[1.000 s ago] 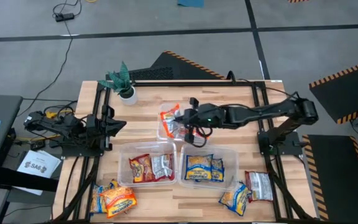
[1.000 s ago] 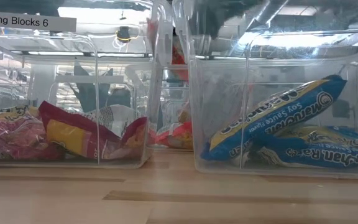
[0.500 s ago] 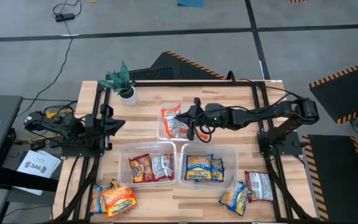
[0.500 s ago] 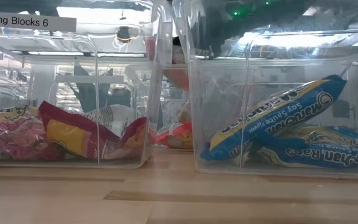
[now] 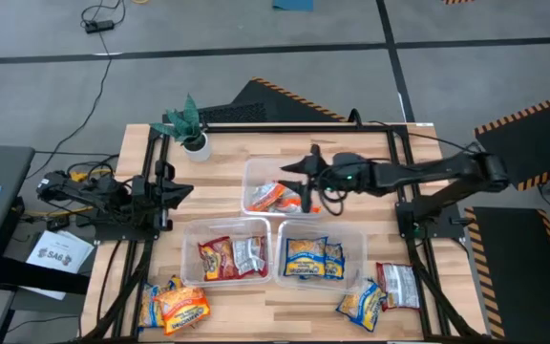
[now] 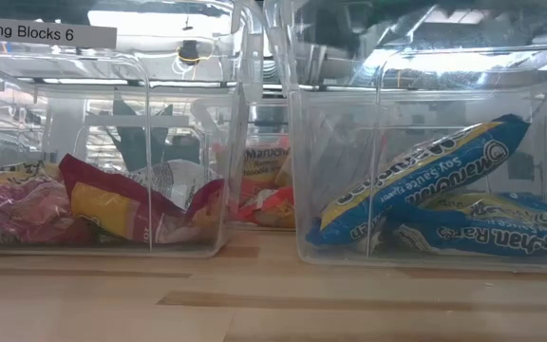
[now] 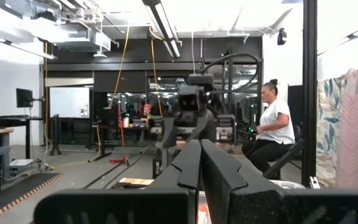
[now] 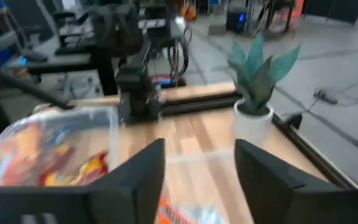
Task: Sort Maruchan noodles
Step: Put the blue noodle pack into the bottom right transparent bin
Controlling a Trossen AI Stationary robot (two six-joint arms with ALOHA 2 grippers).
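Wooden planks form the tabletop (image 5: pixel 351 153), on which 3 clear tubs are set: a far tub (image 5: pixel 252 170) holding orange packets (image 5: pixel 277 197), a near-left tub (image 5: pixel 187 250) with red and silvery packets (image 5: pixel 229 258), and a near-right tub (image 5: pixel 353 237) with yellow-and-blue packets (image 5: pixel 311 258). Loose packets are left at the front-left corner (image 5: pixel 175 304) and the front-right corner (image 5: pixel 382 290). The right gripper (image 5: pixel 311 179) is held over the far tub's right edge, its jaws spread and empty, as the right wrist view shows. The left gripper (image 5: pixel 181 191) is parked at the left edge beside the potted plant (image 5: pixel 191 126), its jaws pressed together.

A release into the far tub appears to be done, so the next step is judged to be a fetch from the front-right pile. The jaws should be lifted clear of the tub walls first. A single crinkly packet should be pinched near an edge, since slippery film may slide.
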